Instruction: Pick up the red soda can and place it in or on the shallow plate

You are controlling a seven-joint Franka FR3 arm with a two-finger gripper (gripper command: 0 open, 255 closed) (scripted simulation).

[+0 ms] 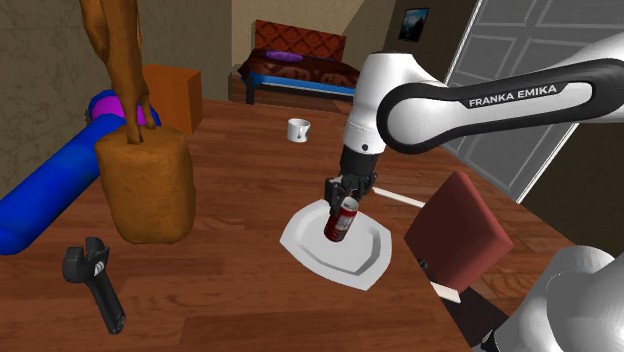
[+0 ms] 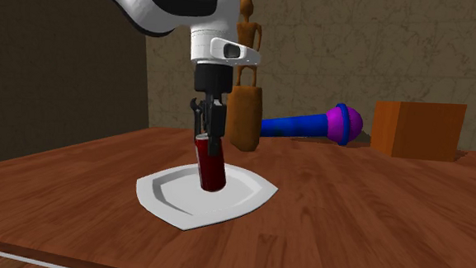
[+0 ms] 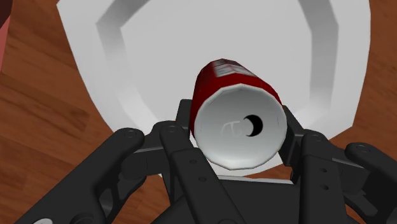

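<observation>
Noting from the near worktop edge outward: a black wrench (image 1: 93,285) lies by the near left corner, well apart from the work. Next comes the white plate (image 1: 300,238), toward the worktop's right edge, with a red chair (image 1: 458,235) just past that edge.

The hand (image 1: 346,200) hangs over the plate's middle, fingers (image 3: 183,121) clamped on the upper end of the red can (image 1: 341,222). The can sits over the plate's well, its base at or just above the surface; I cannot tell if they touch.

Risk (judgement): the can is off plumb in the grip. Letting go from here could tip it. On its side it would roll, and the low rim might not stop it reaching the worktop.

Orientation: the long axis is near vertical and leaning. The pale top with its drinking hole faces up into the hand, and the base points down at the plate.

Farther back: brown figure (image 1: 145,185), white mug (image 1: 298,129), blue and purple microphone (image 1: 60,175), orange box (image 1: 175,95) at the far left.
</observation>
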